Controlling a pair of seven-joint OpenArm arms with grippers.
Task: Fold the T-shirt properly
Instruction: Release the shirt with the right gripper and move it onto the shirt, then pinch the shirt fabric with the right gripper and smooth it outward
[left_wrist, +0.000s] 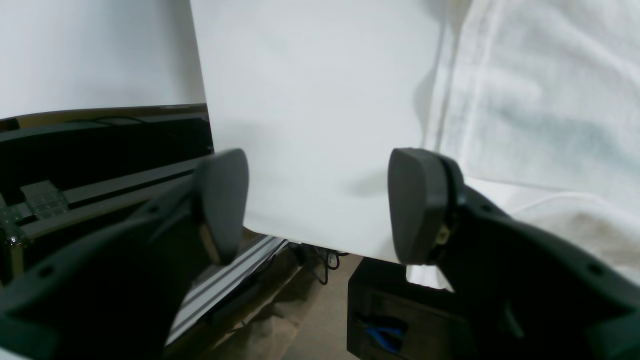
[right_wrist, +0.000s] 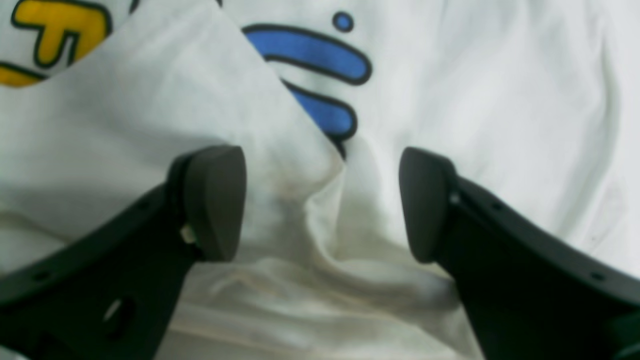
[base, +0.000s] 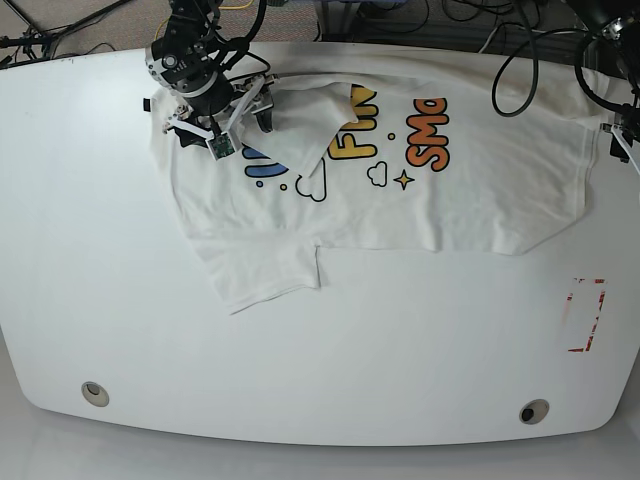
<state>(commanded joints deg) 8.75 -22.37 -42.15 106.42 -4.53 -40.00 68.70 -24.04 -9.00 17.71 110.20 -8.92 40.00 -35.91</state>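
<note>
Fingers (right_wrist: 215, 200) on the right gripper (right_wrist: 320, 205) are spread wide apart with nothing between them, hanging just over a bunched-up ridge of the T-shirt (base: 400, 170), right beside the blue lettering (right_wrist: 320, 55) with a yellow letter (right_wrist: 60, 30) off to the side. Left gripper (left_wrist: 320, 205) is spread wide too, also empty, sitting over the table (left_wrist: 310, 100) edge with the shirt's hem just beside one finger.

From the base view, the shirt lies print-side up along the far edge of the table, running from the far-left corner area most of the way toward the right edge. It's rumpled, with a flap folded over the blue letters and one sleeve (base: 265, 270) sticking out toward the middle. Right gripper sits over the shirt's left end; left one is at the far right edge, barely in view.
</note>
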